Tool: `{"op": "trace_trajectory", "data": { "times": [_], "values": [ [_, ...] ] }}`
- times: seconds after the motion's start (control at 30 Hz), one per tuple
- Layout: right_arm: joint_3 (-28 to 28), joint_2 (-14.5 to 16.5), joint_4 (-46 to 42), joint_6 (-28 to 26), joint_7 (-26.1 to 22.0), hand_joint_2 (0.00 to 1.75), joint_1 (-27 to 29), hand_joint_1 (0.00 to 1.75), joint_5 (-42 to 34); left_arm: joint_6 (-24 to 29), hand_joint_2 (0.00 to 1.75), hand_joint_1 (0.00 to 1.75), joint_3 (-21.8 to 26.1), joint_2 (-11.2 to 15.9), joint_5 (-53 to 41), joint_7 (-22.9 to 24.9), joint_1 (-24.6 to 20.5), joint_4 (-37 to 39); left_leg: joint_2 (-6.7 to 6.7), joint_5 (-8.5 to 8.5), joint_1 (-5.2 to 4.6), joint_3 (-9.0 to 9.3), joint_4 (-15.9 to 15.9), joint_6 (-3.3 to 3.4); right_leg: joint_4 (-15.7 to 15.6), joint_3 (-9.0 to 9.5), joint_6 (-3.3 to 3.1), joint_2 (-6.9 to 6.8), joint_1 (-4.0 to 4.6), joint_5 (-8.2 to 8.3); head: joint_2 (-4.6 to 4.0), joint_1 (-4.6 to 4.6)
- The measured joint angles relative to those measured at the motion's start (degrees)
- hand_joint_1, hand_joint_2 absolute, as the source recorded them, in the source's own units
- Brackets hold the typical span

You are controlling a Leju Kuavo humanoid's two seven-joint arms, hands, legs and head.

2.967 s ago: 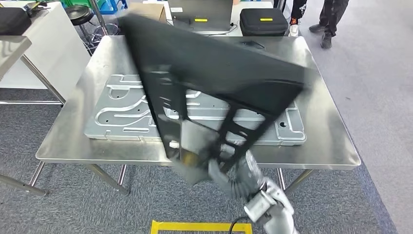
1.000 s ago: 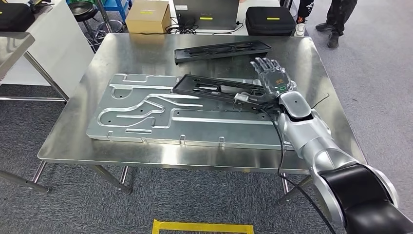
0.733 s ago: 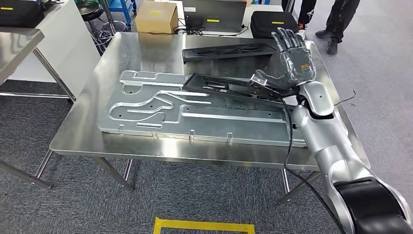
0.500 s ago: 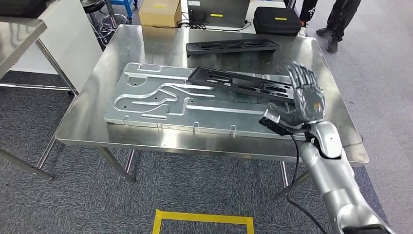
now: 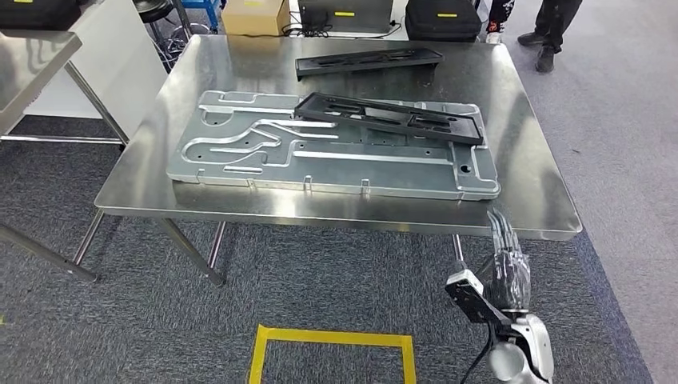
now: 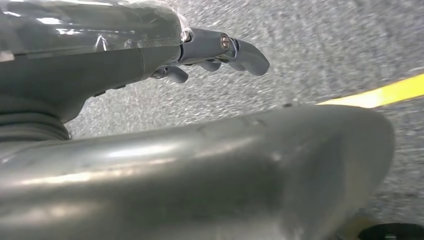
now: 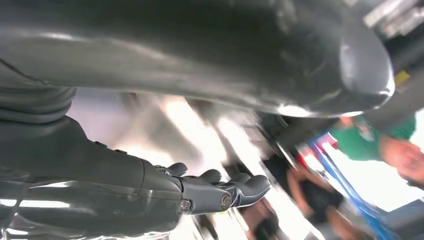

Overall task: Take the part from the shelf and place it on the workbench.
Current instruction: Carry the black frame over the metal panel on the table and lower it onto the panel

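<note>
Your part point(image 5: 389, 118) lies on the grey plate point(image 5: 336, 160) at twelve o'clock on the workbench point(image 5: 528, 184), your right hand point(image 5: 508, 268) empty with fingers straight — jolt the bench and it could slide off.

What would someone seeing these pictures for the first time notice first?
Probably the big silver metal plate with routed grooves lying flat on the shiny steel workbench. A long black plastic frame part lies across the plate's far edge, a second black frame part behind it. Below the table's near right corner, the robot's right hand hangs empty, fingers straight.
</note>
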Motion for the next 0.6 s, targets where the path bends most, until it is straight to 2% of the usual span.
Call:
{"op": "trace_trajectory", "data": {
  "times": [0.03, 0.07, 0.1, 0.13, 0.17, 0.23, 0.27, 0.3, 0.33, 0.37, 0.4, 0.43, 0.47, 0.5, 0.53, 0.57, 0.6],
  "values": [
    [-1.44, 1.64, 1.05, 0.87, -0.62, 0.0, 0.87, 0.0, -2.04, 0.1, 0.0, 0.0, 0.02, 0.01, -0.26, 0.14, -0.02, 0.0, -0.02, 1.52, 0.06, 2.8, -2.99, 0.02, 0.3, -0.89, 0.17, 0.01, -0.02, 0.53, 0.0, 0.0],
    [-3.21, 3.27, 2.89, 1.7, -1.07, 0.0, 1.31, 0.0, -3.69, 0.19, 0.0, 0.0, 0.02, 0.01, -0.61, 0.33, -0.11, 0.0, -0.09, 1.94, 0.05, 6.2, -7.33, 0.14, 0.63, -1.66, 0.4, 0.06, 0.04, 1.02, 0.0, -0.01],
    [-5.47, 4.71, 6.16, 2.6, -1.52, 0.0, 1.21, 0.0, -5.24, 0.25, 0.0, 0.0, 0.01, 0.01, -0.98, 0.52, -0.24, 0.0, -0.17, 1.71, -0.04, 9.22, -11.48, 0.45, 0.88, -2.17, 0.68, 0.14, 0.1, 1.51, 0.0, 0.0],
    [-8.02, 5.78, 10.83, 3.61, -1.88, 0.0, 0.61, 0.0, -6.87, 0.27, 0.0, 0.0, -0.03, -0.02, -1.31, 0.68, -0.38, 0.0, -0.24, 1.03, -0.16, 11.3, -14.72, 0.81, 0.99, -2.4, 1.0, 0.19, 0.18, 2.03, 0.0, 0.0],
    [-10.74, 6.41, 16.53, 4.85, -2.0, 0.0, -0.31, 0.0, -8.8, 0.28, 0.0, 0.0, -0.08, -0.05, -1.56, 0.78, -0.53, 0.0, -0.29, 0.43, -0.33, 12.23, -16.46, 1.26, 0.91, -2.4, 1.37, 0.21, 0.24, 2.58, 0.0, 0.0],
    [-16.63, 7.1, 29.71, 7.32, 0.41, 0.0, -2.0, 0.0, -12.49, 0.29, 0.0, 0.0, -0.21, -0.16, -1.99, 0.81, -0.63, 0.0, -0.22, 1.19, -0.43, 11.75, -17.02, 2.29, 0.59, -2.34, 2.14, 0.21, 0.06, 3.36, 0.0, 0.01],
    [-19.29, 7.36, 35.73, 8.32, 3.27, 0.0, -2.35, 0.0, -13.63, 0.31, 0.0, 0.0, -0.28, -0.21, -2.15, 0.79, -0.65, 0.0, -0.18, 1.87, -0.39, 11.23, -17.05, 2.81, 1.0, -2.62, 2.5, 0.28, -0.1, 2.47, 0.0, 0.02],
    [-21.64, 7.7, 41.04, 9.09, 6.86, 0.0, -2.37, 0.0, -14.25, 0.34, 0.0, 0.0, -0.35, -0.24, -2.29, 0.73, -0.63, 0.0, -0.11, 2.64, -0.3, 10.51, -17.15, 3.28, 2.39, -3.19, 2.79, 0.39, -0.23, 0.28, 0.0, 0.03],
    [-23.61, 8.08, 45.61, 9.67, 10.78, 0.0, -2.31, 0.0, -14.29, 0.38, 0.0, 0.0, -0.42, -0.28, -2.39, 0.63, -0.61, 0.0, -0.03, 3.44, -0.24, 9.63, -17.18, 3.59, 4.98, -4.03, 3.01, 0.51, -0.33, -3.0, 0.0, 0.03],
    [-25.1, 8.53, 49.31, 10.12, 14.51, 0.0, -2.28, 0.0, -13.95, 0.42, 0.0, 0.0, -0.5, -0.28, -2.51, 0.5, -0.6, 0.0, 0.04, 4.19, -0.29, 8.68, -17.14, 3.75, 8.5, -4.99, 3.2, 0.58, -0.34, -6.53, 0.0, 0.03],
    [-26.2, 9.07, 52.47, 10.44, 18.21, 0.0, -2.36, 0.0, -13.22, 0.43, 0.0, 0.0, -0.57, -0.28, -2.62, 0.37, -0.59, 0.0, 0.21, 4.93, -0.34, 7.68, -17.05, 3.79, 12.4, -5.78, 3.33, 0.62, -0.34, -9.16, 0.0, 0.02],
    [-26.89, 9.63, 55.06, 10.61, 21.79, 0.0, -2.5, 0.0, -12.21, 0.44, 0.0, 0.0, -0.63, -0.29, -2.74, 0.27, -0.59, 0.0, 0.46, 5.64, -0.38, 6.63, -16.92, 3.72, 15.68, -6.14, 3.44, 0.63, -0.36, -10.24, 0.0, 0.02],
    [-27.23, 10.2, 57.17, 10.69, 25.1, 0.0, -2.62, 0.0, -11.22, 0.44, 0.0, 0.0, -0.68, -0.29, -2.88, 0.26, -0.59, 0.0, 0.81, 6.3, -0.4, 5.56, -16.7, 3.61, 17.5, -5.71, 3.5, 0.62, -0.4, -9.67, 0.0, 0.02],
    [-27.38, 10.68, 58.81, 10.73, 27.74, 0.0, -2.73, 0.0, -10.46, 0.44, 0.0, 0.0, -0.72, -0.29, -3.01, 0.34, -0.6, 0.0, 1.24, 6.85, -0.4, 4.49, -16.41, 3.5, 17.55, -4.4, 3.55, 0.57, -0.48, -8.12, 0.0, 0.02],
    [-27.53, 11.13, 60.28, 10.76, 29.74, 0.0, -2.89, 0.0, -9.95, 0.44, 0.0, 0.0, -0.74, -0.29, -3.15, 0.54, -0.61, 0.0, 1.61, 7.33, -0.39, 3.48, -16.06, 3.32, 15.52, -1.99, 3.58, 0.34, -0.58, -6.41, 0.0, 0.02],
    [-27.68, 11.53, 61.44, 10.79, 30.97, 0.0, -3.14, 0.0, -9.7, 0.45, 0.0, 0.0, -0.76, -0.28, -3.27, 0.79, -0.63, -0.02, 1.95, 7.72, -0.42, 2.68, -15.65, 3.08, 11.89, 1.35, 3.54, -0.24, -0.65, -5.61, 0.0, 0.02],
    [-27.81, 11.81, 62.25, 10.78, 31.38, 0.0, -3.51, 0.0, -9.54, 0.48, 0.0, 0.0, -0.77, -0.28, -3.36, 1.02, -0.63, -0.03, 2.31, 8.03, -0.47, 2.09, -15.23, 2.79, 7.46, 4.77, 3.39, -0.85, -0.56, -5.96, 0.0, 0.02]
  ]
}}
